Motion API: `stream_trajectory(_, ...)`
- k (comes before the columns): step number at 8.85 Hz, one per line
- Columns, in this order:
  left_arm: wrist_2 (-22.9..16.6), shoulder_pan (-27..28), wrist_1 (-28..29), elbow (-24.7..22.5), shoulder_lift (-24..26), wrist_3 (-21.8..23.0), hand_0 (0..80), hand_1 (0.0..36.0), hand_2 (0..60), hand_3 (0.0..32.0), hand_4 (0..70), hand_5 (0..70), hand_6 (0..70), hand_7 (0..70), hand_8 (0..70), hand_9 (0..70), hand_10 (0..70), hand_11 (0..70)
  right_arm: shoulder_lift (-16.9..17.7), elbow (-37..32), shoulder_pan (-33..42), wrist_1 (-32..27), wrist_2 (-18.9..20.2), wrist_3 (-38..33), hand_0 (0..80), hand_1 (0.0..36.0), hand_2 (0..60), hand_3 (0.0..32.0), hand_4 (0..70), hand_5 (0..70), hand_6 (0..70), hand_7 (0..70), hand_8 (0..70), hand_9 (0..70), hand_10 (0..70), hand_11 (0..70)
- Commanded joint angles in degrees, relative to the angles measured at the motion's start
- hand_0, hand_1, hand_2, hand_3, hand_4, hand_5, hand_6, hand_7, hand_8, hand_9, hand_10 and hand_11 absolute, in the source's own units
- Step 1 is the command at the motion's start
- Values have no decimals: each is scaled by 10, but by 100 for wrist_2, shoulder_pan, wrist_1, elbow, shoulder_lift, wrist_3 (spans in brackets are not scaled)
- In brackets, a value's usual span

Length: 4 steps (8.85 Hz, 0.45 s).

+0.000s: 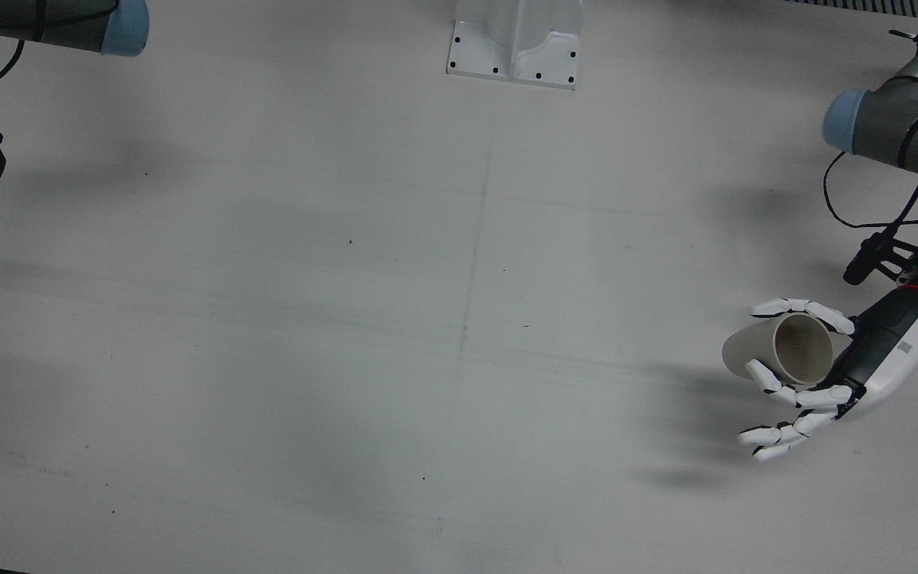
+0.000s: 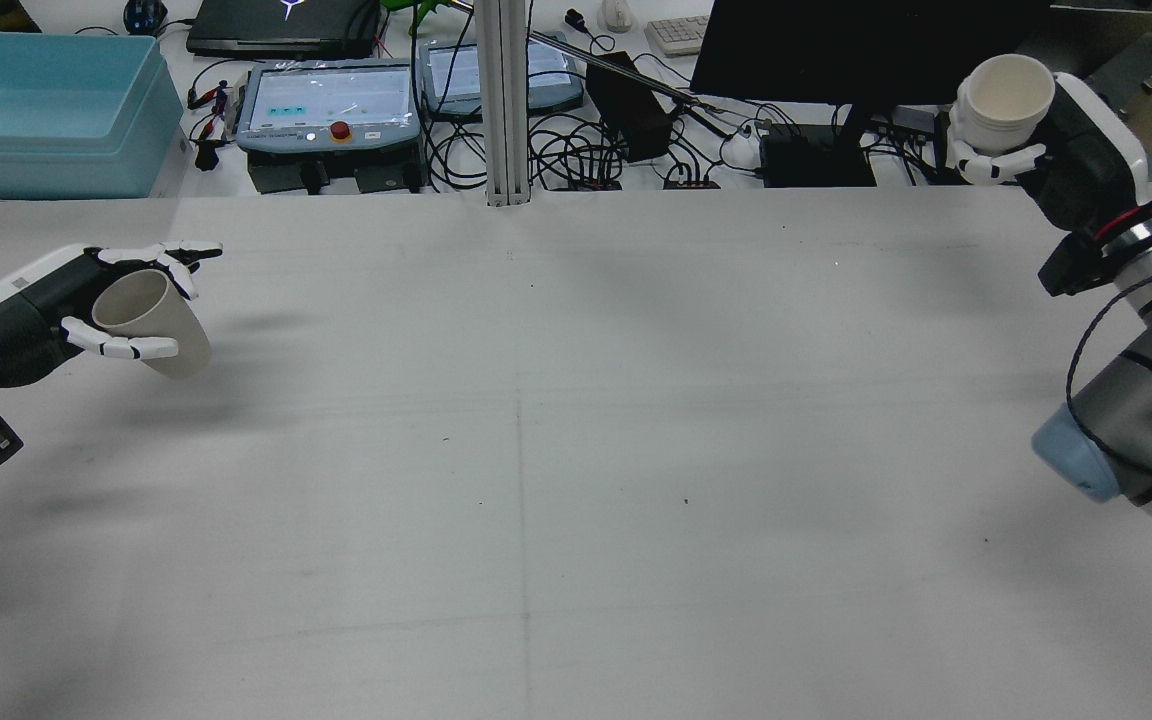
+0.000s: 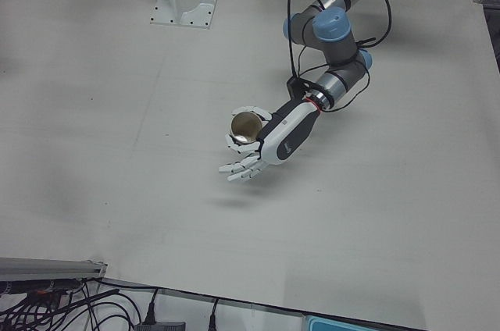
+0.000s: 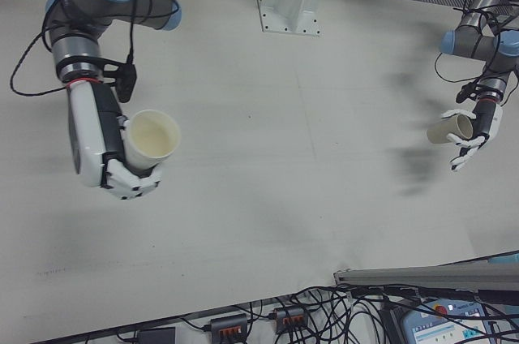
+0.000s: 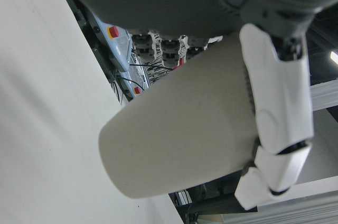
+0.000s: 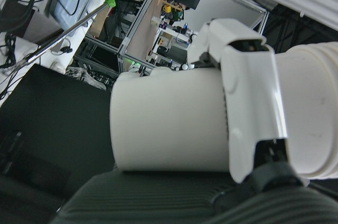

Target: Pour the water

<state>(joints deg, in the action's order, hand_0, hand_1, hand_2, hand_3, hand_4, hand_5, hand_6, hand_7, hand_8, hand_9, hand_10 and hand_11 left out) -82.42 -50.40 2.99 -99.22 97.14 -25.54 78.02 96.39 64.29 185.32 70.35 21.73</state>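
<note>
My left hand (image 2: 46, 315) is gripping a matte beige paper cup (image 2: 151, 322), a tapered cylinder tilted with its base pointing down and away from my palm; fingers (image 2: 126, 347) are clamped round its wall, and its interior is looking empty. It is hovering above the pale grey table (image 2: 576, 450), whose smooth surface is carrying faint seams and specks. Far behind, a blue bin (image 2: 46, 110), cables and a control pendant (image 2: 331, 105) are lying. My right hand (image 2: 1041, 140) is clasping a white rimmed cup (image 2: 1006, 100), raised high, mouth uppermost; contents I cannot tell.
</note>
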Motion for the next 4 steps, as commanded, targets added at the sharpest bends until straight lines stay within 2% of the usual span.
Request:
stream_trajectory(1, 50, -232, 710, 70, -607, -135, 512, 253, 600, 0, 700, 668, 158, 164, 83, 122, 65, 106, 355, -2117, 452, -1837, 84, -634, 597, 313, 600, 0, 332, 700, 700, 700, 700, 700, 498, 700)
stream_trajectory(2, 50, -268, 938, 52, -748, -274, 511, 249, 600, 0, 690, 657, 148, 156, 77, 116, 63, 104, 294, -2811, 470, -2477, 58, -635, 581, 292, 600, 0, 373, 700, 700, 700, 700, 700, 511, 700)
stream_trajectory(3, 50, -268, 1123, 35, -871, -415, 509, 248, 600, 0, 679, 648, 143, 153, 74, 112, 60, 100, 58, -3636, 470, -3127, 49, -722, 577, 287, 600, 0, 379, 700, 700, 700, 700, 700, 515, 700)
stream_trajectory(4, 50, -268, 1195, 0, -890, -521, 512, 250, 600, 0, 672, 648, 141, 152, 71, 108, 58, 97, -136, -4271, 461, -3595, 67, -723, 562, 269, 600, 0, 430, 700, 700, 700, 700, 700, 539, 700)
